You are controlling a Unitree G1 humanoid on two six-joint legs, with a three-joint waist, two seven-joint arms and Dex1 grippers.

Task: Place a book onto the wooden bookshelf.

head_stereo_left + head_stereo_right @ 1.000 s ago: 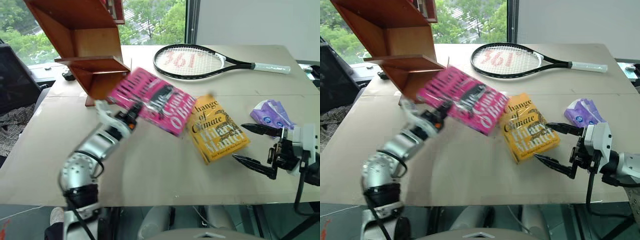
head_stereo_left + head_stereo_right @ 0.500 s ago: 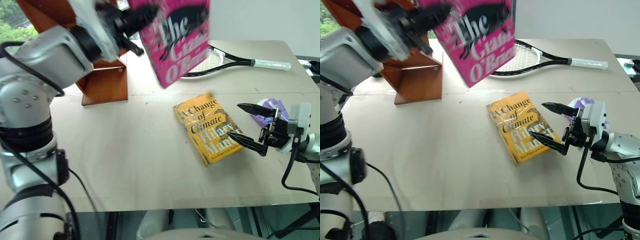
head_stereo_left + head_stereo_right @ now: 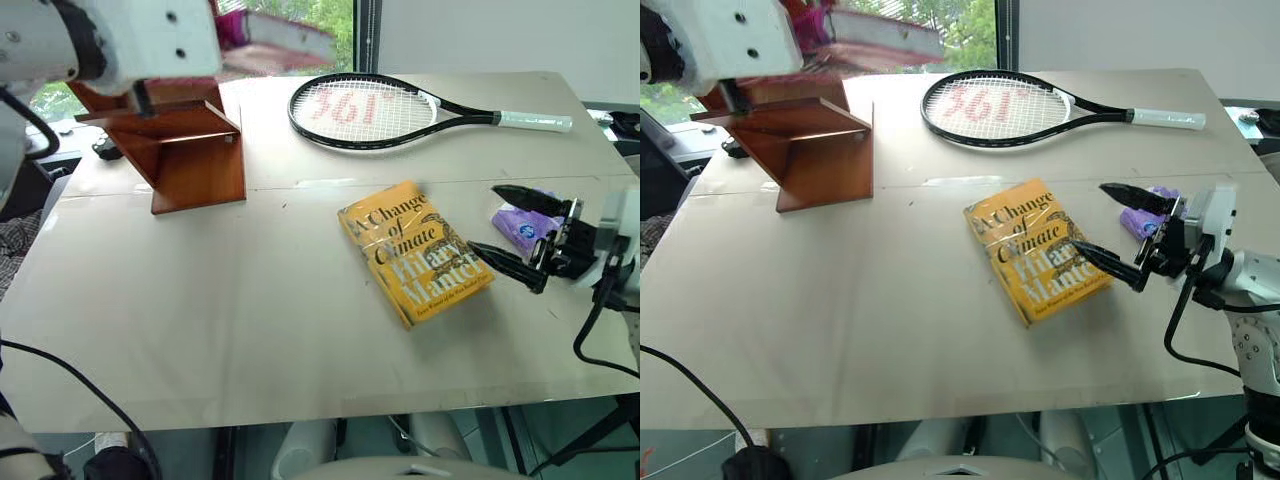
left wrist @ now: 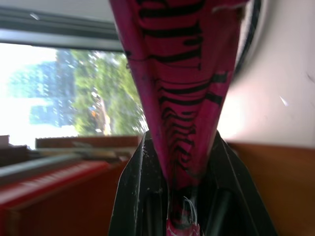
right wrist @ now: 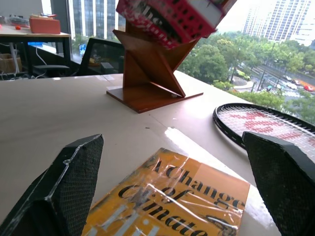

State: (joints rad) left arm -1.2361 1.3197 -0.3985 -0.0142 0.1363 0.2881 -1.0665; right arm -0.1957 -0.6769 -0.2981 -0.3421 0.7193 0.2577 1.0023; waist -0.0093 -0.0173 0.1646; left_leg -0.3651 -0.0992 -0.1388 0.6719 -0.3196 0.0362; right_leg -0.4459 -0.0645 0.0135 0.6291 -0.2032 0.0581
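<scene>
Two grippers: my left gripper (image 4: pixel 184 196) pinches the book (image 4: pixel 179 88) up by the bookshelf (image 3: pixel 185 150) at the tabletop's far left corner; my right gripper (image 3: pixel 518 232) is spread wide near its right edge.

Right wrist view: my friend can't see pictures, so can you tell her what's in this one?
Two open black fingers of the right gripper frame a yellow-orange book lying flat on a pale table. Beyond it stands a reddish-brown wooden bookshelf, with a pink book up at its top. A tennis racket lies nearby.
</scene>
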